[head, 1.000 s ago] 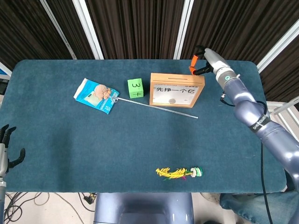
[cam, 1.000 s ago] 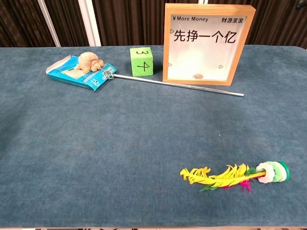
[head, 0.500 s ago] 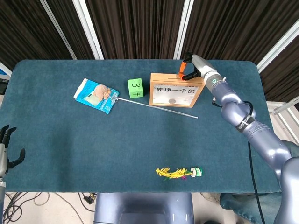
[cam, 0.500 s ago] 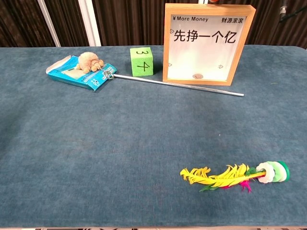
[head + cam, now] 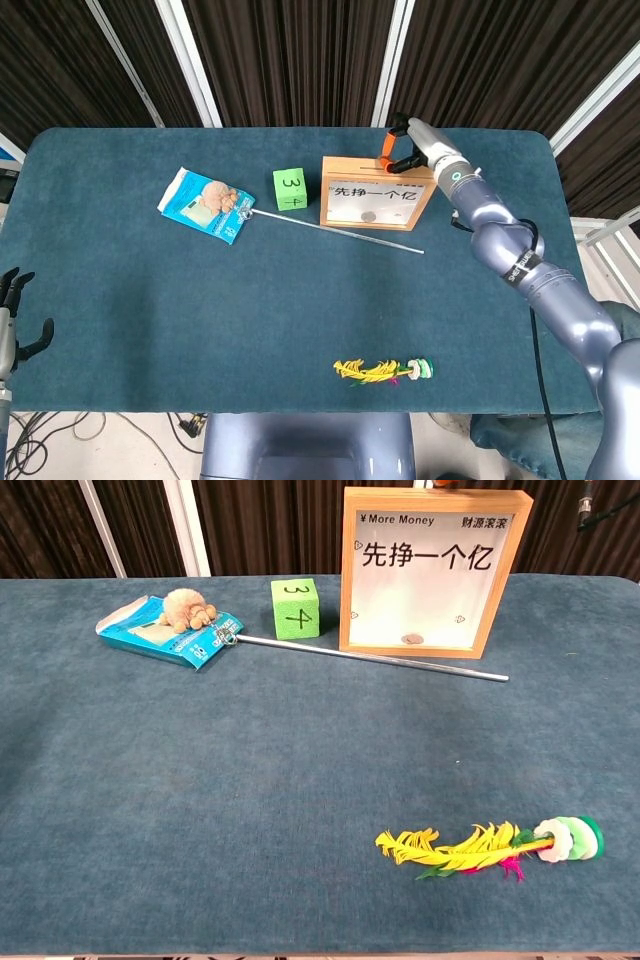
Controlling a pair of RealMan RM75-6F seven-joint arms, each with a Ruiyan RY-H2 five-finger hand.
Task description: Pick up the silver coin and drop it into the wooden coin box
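Note:
The wooden coin box (image 5: 378, 192) stands upright at the table's back centre, its white printed front (image 5: 433, 572) facing me. One coin (image 5: 411, 639) lies inside, at the bottom behind the pane. My right hand (image 5: 403, 150) hovers over the box's top edge at its right end, its orange-tipped thumb and a dark finger drawn into a pinch. The silver coin between them is too small to make out. In the chest view only an orange fingertip (image 5: 441, 483) peeks above the box. My left hand (image 5: 12, 312) hangs off the table's front left corner, fingers spread, holding nothing.
A green numbered cube (image 5: 289, 188) sits left of the box. A thin metal rod (image 5: 335, 229) runs from a blue packet with a plush toy (image 5: 205, 203) across the box's front. A yellow feather shuttlecock (image 5: 385, 370) lies near the front edge.
My right hand has swung left from beyond the box's right end to above its top edge, then nearly stopped. The coin inside the box and my left hand have not moved.

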